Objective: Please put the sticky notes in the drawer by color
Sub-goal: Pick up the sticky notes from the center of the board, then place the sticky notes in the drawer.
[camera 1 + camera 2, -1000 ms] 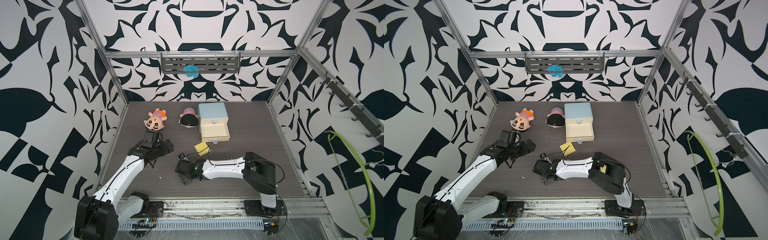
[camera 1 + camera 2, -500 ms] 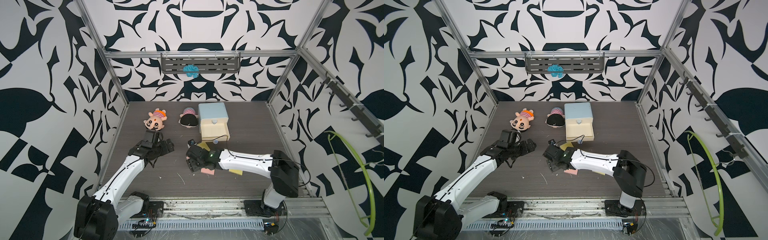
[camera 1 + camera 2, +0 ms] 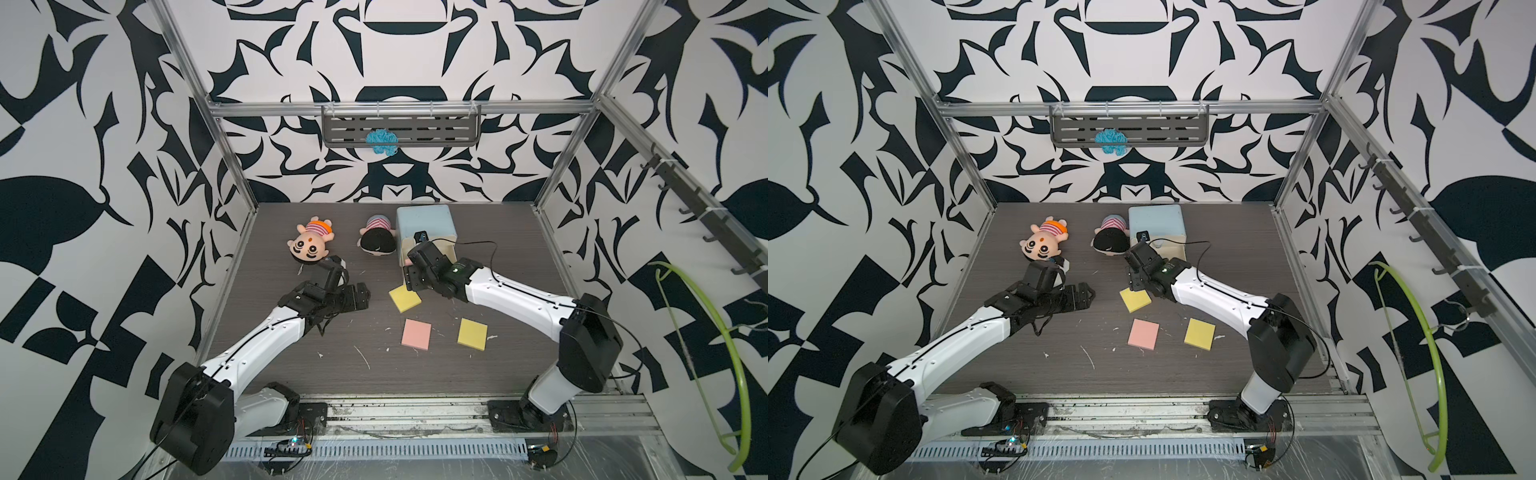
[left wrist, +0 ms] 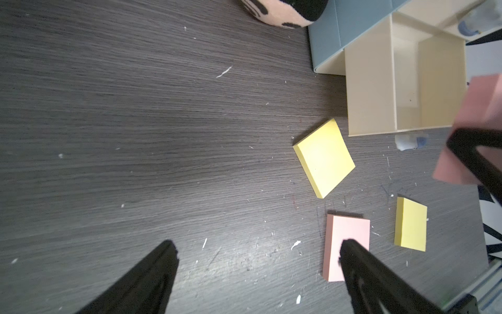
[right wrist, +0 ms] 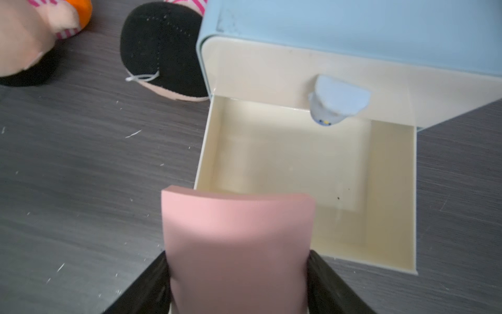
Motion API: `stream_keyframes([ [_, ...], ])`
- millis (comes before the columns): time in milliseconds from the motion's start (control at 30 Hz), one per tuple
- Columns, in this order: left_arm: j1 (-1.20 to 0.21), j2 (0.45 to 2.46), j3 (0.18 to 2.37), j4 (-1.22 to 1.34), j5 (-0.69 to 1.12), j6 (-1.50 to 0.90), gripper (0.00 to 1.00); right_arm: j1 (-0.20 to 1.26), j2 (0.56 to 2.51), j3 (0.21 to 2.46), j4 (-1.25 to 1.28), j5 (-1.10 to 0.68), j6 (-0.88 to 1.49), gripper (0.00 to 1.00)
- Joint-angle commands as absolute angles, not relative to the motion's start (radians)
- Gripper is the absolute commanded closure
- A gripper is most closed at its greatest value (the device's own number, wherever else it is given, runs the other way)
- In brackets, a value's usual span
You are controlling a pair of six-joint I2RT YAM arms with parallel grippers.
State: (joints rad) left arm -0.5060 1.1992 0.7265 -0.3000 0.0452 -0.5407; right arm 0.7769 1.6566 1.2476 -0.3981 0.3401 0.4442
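Your right pincer [image 5: 239, 271] is clamped on a pink pad [image 5: 239, 231], with one black finger on each side of it. The pad stands up between the fingers and curves a little at its far edge. It is up off the table [image 3: 415, 374], right at the front edge of the open drawer [image 5: 402, 195], near one front corner. In the right wrist view the pad hides part of that edge.

The open drawer is a cream tray sticking out of the blue box [image 3: 424, 218], and you can see its cream floor. Just above it is a shut drawer with a bluish knob [image 5: 339, 100].

Your left pincer [image 4: 259, 244] has its fingers wide apart over bare table. In both top views it hangs well apart from the blue box.

Three more pads lie flat on the table. A yellow pad [image 3: 405, 298] lies just in front of the open drawer, close under the right pincer. A second pink pad [image 3: 416, 333] lies nearer the front rail. Another yellow pad [image 3: 472, 334] lies beside that pink one, and the two do not touch.

At the back of the table lie two dolls. The doll with the orange band [image 3: 309, 245] lies face up near the left pincer. The dark-haired doll [image 3: 377, 243] lies just beside the blue box.
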Motion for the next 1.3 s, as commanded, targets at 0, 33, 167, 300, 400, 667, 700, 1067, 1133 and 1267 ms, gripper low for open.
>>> stream_keyframes([
  [0,-0.518,1.217,0.726,-0.258,0.051,-0.509,0.01,0.764,1.688,1.312,-0.286,0.386,0.422,0.24],
  [33,-0.519,1.221,0.728,-0.258,0.053,-0.509,0.01,0.76,1.704,1.321,-0.272,0.388,0.417,0.24],
  [167,-0.52,1.223,0.723,-0.257,0.051,-0.505,0.01,0.751,1.746,1.348,-0.233,0.396,0.401,0.24],
  [300,-0.52,1.22,0.719,-0.256,0.047,-0.502,0.01,0.742,1.775,1.362,-0.205,0.406,0.378,0.24],
  [400,-0.52,1.223,0.72,-0.253,0.045,-0.499,0.01,0.734,1.79,1.364,-0.195,0.415,0.366,0.24],
  [667,-0.52,1.233,0.728,-0.257,0.045,-0.494,0.01,0.727,1.773,1.328,-0.177,0.443,0.367,0.24],
  [700,-0.52,1.233,0.729,-0.257,0.045,-0.494,0.01,0.727,1.764,1.322,-0.175,0.445,0.369,0.24],
  [1067,-0.522,1.239,0.74,-0.26,0.054,-0.495,0.01,0.722,1.738,1.287,-0.168,0.451,0.372,0.24],
  [1133,-0.522,1.24,0.741,-0.262,0.055,-0.495,0.01,0.719,1.745,1.286,-0.169,0.447,0.372,0.24],
  [1267,-0.524,1.241,0.744,-0.26,0.058,-0.494,0.01,0.716,1.762,1.282,-0.169,0.436,0.375,0.23],
])
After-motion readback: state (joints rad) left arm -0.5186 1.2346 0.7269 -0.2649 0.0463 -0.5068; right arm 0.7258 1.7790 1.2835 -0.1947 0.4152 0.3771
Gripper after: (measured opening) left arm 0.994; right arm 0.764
